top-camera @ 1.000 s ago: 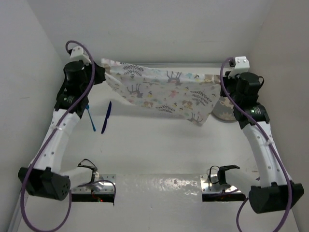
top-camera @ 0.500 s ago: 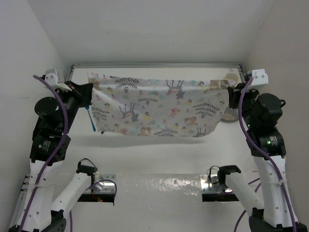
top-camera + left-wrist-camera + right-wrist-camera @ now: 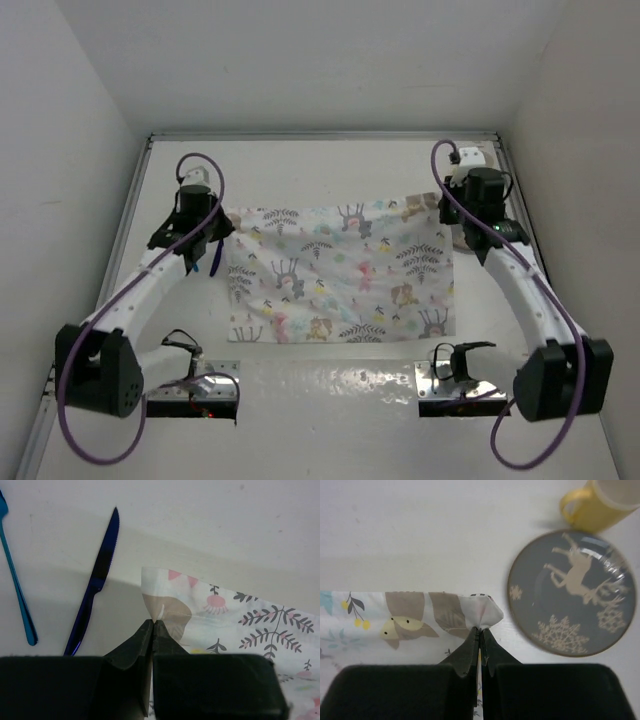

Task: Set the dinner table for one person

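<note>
To my left a blue knife (image 3: 97,577) lies on the dinner table (image 3: 320,170) beside the left gripper (image 3: 152,625), which pinches one far corner of the printed mat (image 3: 340,280). The mat hangs spread over mid-table. I see the right gripper (image 3: 480,630) pinching its other far corner, near a grey plate (image 3: 572,592).

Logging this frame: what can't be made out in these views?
Top view: the plate and mug show only in part; the right arm likely covers the rest.
Left wrist: the teal utensil has its head cut by the left edge, so fork or spoon is unclear.
Right wrist: the mug runs off the top edge.
Both wrist views: the shut jaws' black body blocks the mat near each pinched corner.
</note>
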